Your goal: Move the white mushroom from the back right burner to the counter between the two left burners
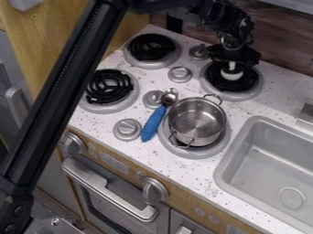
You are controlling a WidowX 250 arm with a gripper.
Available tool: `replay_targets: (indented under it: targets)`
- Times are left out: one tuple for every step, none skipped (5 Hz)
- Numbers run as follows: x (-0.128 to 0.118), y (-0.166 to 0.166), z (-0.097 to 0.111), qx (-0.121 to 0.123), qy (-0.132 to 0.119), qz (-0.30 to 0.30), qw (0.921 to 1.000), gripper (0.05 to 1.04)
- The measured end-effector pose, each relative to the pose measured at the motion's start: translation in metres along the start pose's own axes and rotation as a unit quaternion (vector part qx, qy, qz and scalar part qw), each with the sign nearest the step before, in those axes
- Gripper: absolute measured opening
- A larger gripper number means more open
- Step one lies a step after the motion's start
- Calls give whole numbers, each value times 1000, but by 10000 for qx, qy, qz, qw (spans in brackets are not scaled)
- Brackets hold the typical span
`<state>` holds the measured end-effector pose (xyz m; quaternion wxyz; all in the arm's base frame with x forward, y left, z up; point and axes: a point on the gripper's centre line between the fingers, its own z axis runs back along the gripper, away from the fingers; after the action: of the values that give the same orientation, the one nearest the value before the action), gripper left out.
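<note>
The black gripper [233, 58] hangs over the back right burner [231, 81]. Directly beneath it is a small white, rounded thing [231, 72]; whether it is held cannot be made out. A metal pot [196, 121] with two wire handles stands upright on the front right burner. Just left of the pot lies a spoon with a blue handle [153, 123], its metal bowl [169, 96] toward the back, beside a silver knob.
Two black coil burners [109, 87] [151, 47] are on the left, with several silver knobs [180, 74] between the burners. A grey sink [274, 160] is at the right. The dark arm [59, 98] crosses the left side above the counter.
</note>
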<state>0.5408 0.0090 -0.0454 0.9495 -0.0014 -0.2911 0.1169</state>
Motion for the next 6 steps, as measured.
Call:
replay_targets:
  targets:
    - [-3, 0, -2, -39, -1, 63, 10000, 842]
    - [-8, 0, -3, -74, 69, 123, 9999, 842]
    - [-11, -2, 3, -180, 126, 77, 9997, 842]
    - [-6, 6, 23, -176, 9, 64, 9998, 833]
    - [9, 38, 53, 93, -257, 256, 9993, 578]
    - [-2, 89, 68, 487, -82, 510, 9975, 312]
